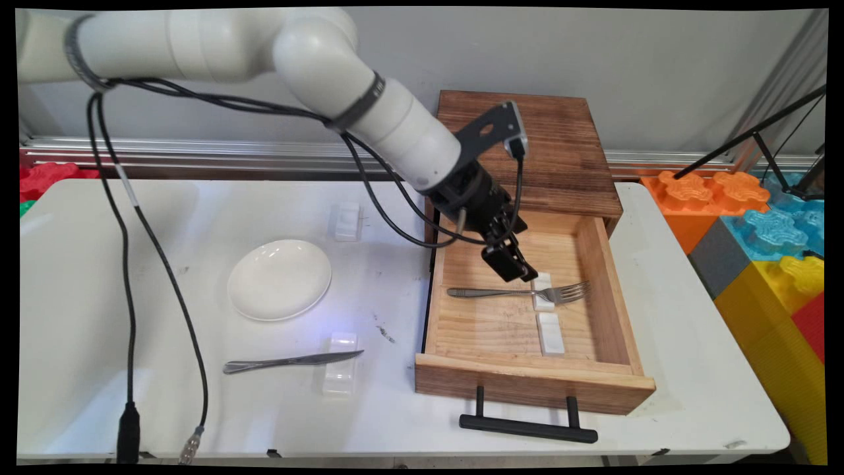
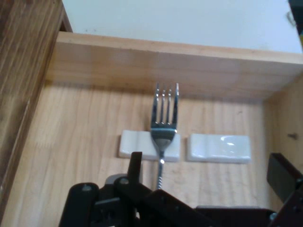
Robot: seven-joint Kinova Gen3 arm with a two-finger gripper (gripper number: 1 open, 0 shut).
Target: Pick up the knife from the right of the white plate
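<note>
While gripper (image 1: 513, 264) hangs spread wide, empty, fork (image 2: 163, 124) lies between its fingers (image 2: 136, 166) on one of two white rests (image 2: 218, 148) in drawer (image 1: 610, 290).

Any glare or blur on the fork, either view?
Main view: the fork in the open drawer is crisp, without strong glare, and the gripper hangs just above its handle. Hand view: a bright glint sits on the fork's neck and on the empty white rest beside it; edges are slightly soft.
</note>
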